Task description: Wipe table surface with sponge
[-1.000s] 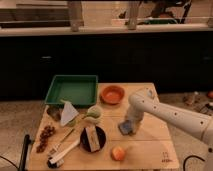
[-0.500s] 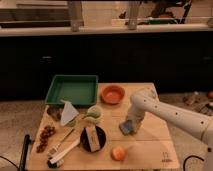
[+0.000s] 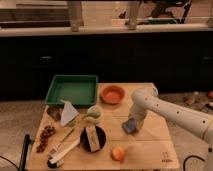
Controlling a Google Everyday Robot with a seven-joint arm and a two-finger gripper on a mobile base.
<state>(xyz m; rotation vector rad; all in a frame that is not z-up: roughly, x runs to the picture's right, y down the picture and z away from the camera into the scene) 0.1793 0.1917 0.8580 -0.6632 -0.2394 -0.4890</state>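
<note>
The light tan wooden table surface [image 3: 150,145] has plank seams and a small dark logo [image 3: 166,157] near its front right corner. The blue-grey sponge [image 3: 129,127] lies on the table right of centre. My white arm reaches in from the right, and the gripper [image 3: 133,121] points down with the sponge gripped between its fingers.
A green tray [image 3: 72,90] stands at the back left and an orange bowl [image 3: 112,94] beside it. An orange fruit [image 3: 118,153] lies near the front. A tan block on a black plate [image 3: 92,139], a white brush [image 3: 62,154], a green cup [image 3: 93,114] and dark berries [image 3: 46,136] fill the left half.
</note>
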